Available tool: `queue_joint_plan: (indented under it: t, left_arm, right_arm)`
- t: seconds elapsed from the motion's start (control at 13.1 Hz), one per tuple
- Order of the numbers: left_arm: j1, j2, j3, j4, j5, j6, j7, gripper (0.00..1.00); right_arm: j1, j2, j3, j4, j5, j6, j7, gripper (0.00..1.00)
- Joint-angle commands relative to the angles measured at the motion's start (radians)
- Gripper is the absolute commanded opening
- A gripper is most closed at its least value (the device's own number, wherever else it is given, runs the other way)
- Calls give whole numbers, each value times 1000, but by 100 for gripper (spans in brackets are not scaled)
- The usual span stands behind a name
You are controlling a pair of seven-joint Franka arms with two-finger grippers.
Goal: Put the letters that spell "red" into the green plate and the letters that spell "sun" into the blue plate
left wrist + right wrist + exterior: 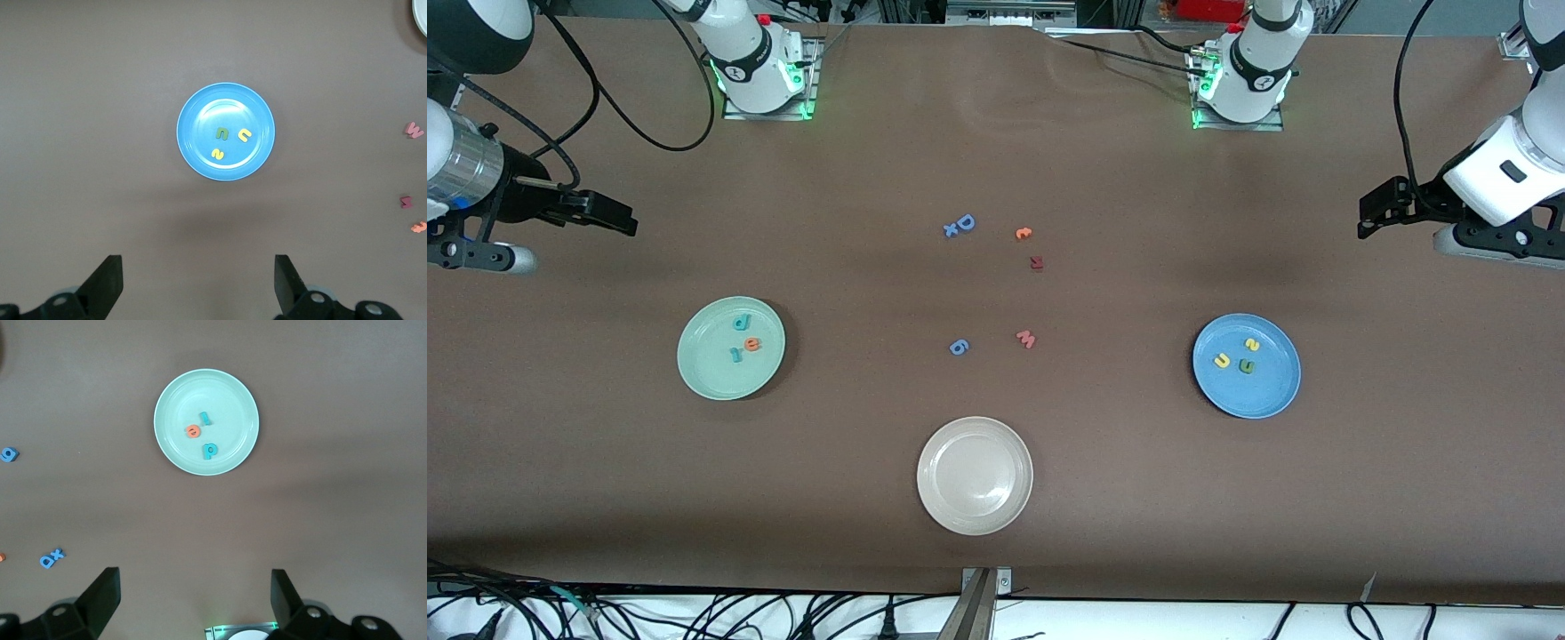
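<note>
**Sorting done, both arms pulled clear**

Looking at the white plate [975,476] as the marker: the green plate [731,348], toward the right arm's end from it, holds r, e, d [744,338]; the blue plate [1247,365], toward the left arm's end, holds s, u, n [1237,356]. The left gripper [198,283] and right gripper [195,600] hang with fingers spread, empty. I'd judge nothing remains but waiting.
</note>
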Motion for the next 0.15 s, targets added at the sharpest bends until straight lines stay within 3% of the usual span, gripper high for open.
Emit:
queue_joint_plan:
  t: [0.0,0.08]
  left_arm:
    - [-4,-24,1,-23,13,13,-5,100]
    - [-4,-24,1,-23,13,13,-5,100]
  right_arm:
    - [-11,-10,1,-5,19,-11,-35,100]
    - [-11,-10,1,-5,17,-10,-35,100]
